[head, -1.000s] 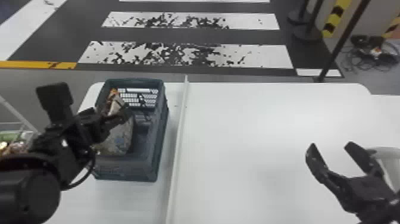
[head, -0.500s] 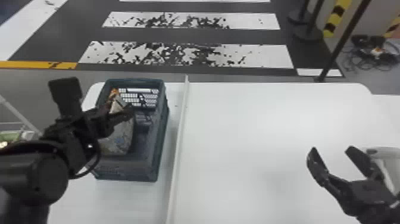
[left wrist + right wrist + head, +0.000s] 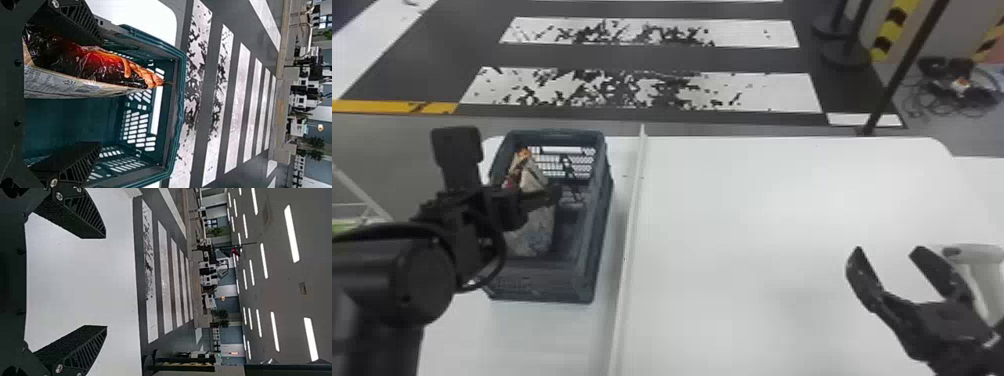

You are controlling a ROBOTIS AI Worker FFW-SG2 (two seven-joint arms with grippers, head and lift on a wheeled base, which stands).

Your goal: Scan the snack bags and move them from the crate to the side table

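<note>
One snack bag (image 3: 534,227), pale with a dark and orange face, stands in the blue-grey crate (image 3: 599,220) by its left wall. My left gripper (image 3: 539,196) is over the crate, partly in front of the bag. In the left wrist view, the left gripper (image 3: 101,92) has its fingers wide apart, the bag (image 3: 98,64) lying between them, nearer one finger. Crate (image 3: 178,90) walls surround both. My right gripper (image 3: 888,254) stands open over the white table's right part; the right wrist view shows the gripper (image 3: 105,282) with nothing between its fingers.
A raised white strip (image 3: 630,215) runs along the table, just right of the crate. Beside the right gripper is a white and grey object (image 3: 977,265). A dark pole (image 3: 897,80) rises beyond the table's far edge.
My left gripper has shifted a little to the right over the crate, its wrist more so. The bag and crate have stayed put. My right gripper has moved only slightly.
</note>
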